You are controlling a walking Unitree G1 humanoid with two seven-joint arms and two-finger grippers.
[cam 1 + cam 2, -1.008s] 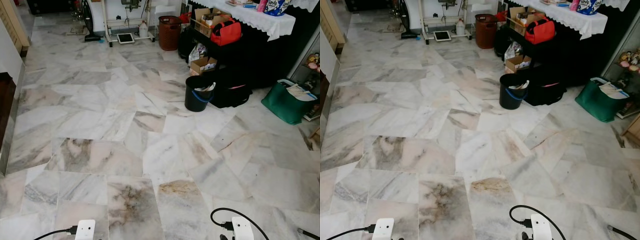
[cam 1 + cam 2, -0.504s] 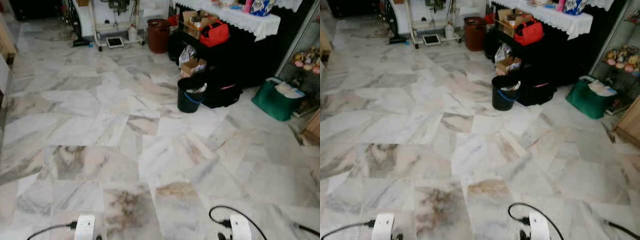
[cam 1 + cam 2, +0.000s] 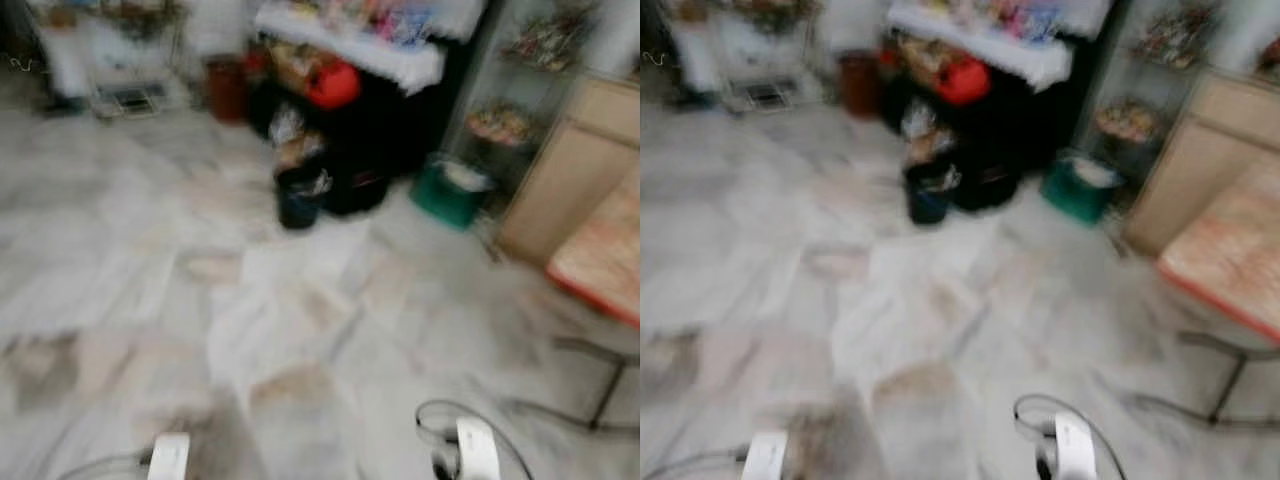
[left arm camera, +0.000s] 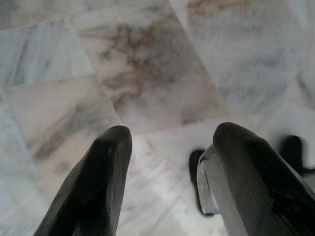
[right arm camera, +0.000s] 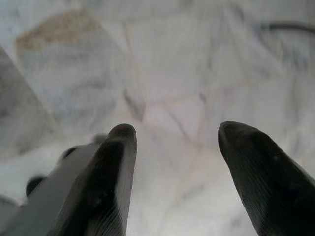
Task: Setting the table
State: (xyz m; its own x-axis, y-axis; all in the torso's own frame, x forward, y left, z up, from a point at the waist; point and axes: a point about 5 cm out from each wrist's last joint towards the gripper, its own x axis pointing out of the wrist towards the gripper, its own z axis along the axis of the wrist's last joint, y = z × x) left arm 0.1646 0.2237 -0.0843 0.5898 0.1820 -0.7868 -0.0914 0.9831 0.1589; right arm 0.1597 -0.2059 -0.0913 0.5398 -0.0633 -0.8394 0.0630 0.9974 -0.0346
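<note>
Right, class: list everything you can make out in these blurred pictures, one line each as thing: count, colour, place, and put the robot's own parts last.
Floor: one, pale marble tiles, across the whole foreground.
Bucket: one, dark, on the floor ahead, before the dark shelving.
Red bag: one, red, on the dark shelf under the white cloth.
White cloth: one, white, draped over the top of that shelving.
Brown bin: one, reddish brown, far back on the floor.
Green bag: one, green, on the floor right of the bucket.
Cabinet: one, light wood, far right.
Table: one, pale top with red edge, right side; too blurred to tell more.
Left hand: one, black fingers, open, hanging over the floor.
Right hand: one, black fingers, open, hanging over the floor.
</note>
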